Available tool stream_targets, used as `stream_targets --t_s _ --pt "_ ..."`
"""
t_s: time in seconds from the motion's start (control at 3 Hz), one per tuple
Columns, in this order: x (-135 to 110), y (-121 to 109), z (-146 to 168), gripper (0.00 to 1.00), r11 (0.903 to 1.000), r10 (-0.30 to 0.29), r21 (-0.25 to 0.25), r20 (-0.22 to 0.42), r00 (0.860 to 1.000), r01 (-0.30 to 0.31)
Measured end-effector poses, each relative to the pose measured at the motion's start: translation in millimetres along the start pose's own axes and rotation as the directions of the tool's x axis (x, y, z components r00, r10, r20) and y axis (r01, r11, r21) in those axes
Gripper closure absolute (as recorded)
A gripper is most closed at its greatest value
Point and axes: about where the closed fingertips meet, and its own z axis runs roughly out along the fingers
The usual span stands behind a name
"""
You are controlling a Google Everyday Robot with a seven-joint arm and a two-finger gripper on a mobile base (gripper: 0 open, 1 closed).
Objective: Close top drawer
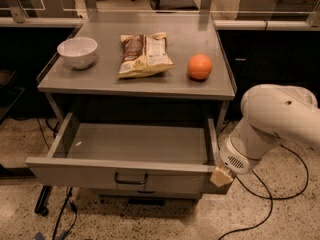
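The top drawer [90,173] of the grey metal cabinet stands pulled far out and is empty inside. Its flat front panel has a small dark loop handle [131,179] at the centre. My gripper [220,177] is at the right end of the drawer's front panel, low beside its corner. Only a tan tip shows below the white arm [272,121], which comes in from the right. A lower drawer front shows just under the open one.
On the cabinet top [100,81] lie a white bowl [77,51] at the left, a chip bag [144,54] in the middle and an orange [200,66] at the right. Black cables [260,196] run over the speckled floor. Dark cabinets flank both sides.
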Motion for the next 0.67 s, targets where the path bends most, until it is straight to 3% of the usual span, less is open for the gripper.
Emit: stream_targets --t_s 0.67 --pt "5 -1 37 1.00 0.9974 0.054 -0.048 -0.009 0.999 -0.054"
